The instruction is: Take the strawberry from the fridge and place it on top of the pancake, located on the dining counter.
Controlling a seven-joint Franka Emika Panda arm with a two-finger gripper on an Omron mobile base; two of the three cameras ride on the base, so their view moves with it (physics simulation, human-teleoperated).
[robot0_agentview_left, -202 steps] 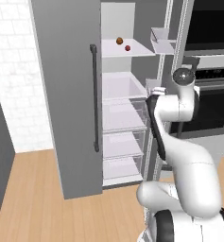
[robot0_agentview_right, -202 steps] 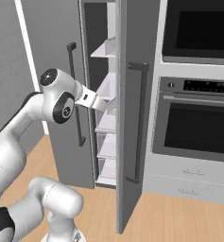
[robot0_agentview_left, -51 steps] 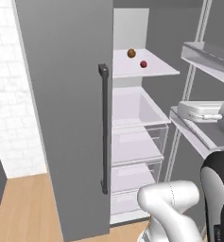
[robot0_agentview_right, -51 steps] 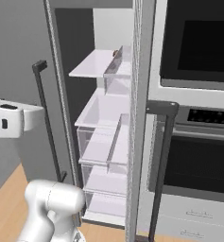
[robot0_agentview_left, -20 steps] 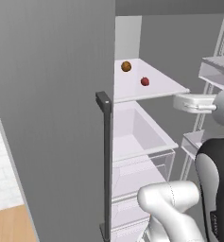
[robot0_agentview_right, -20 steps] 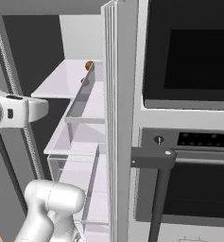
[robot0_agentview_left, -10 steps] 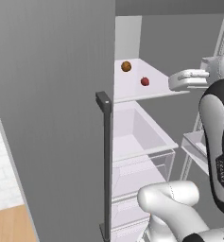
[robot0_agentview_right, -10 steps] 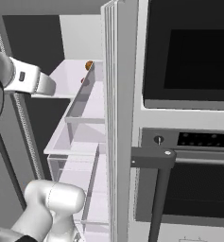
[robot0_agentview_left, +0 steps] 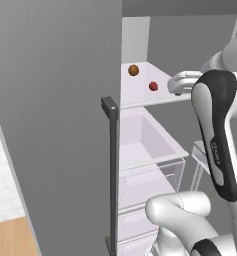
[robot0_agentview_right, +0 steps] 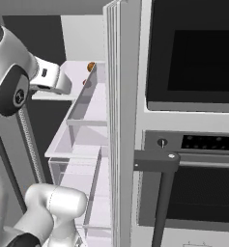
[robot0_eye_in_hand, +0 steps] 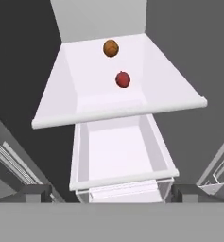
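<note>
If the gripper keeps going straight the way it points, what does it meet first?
Probably the front lip of the white shelf, which carries the strawberry; the gripper looks open and aimed lower, though depth is unclear.

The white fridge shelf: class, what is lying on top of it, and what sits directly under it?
On the shelf lie the strawberry and, farther back, an orange-brown ball, apart from each other. Under it sits a clear drawer; its back part is covered by the shelf.

We look down on a white shelf [robot0_eye_in_hand: 75,101]: strawberry [robot0_eye_in_hand: 123,79] mid-shelf, orange-brown ball [robot0_eye_in_hand: 111,48] behind it, a clear drawer [robot0_eye_in_hand: 120,177] beneath.
</note>
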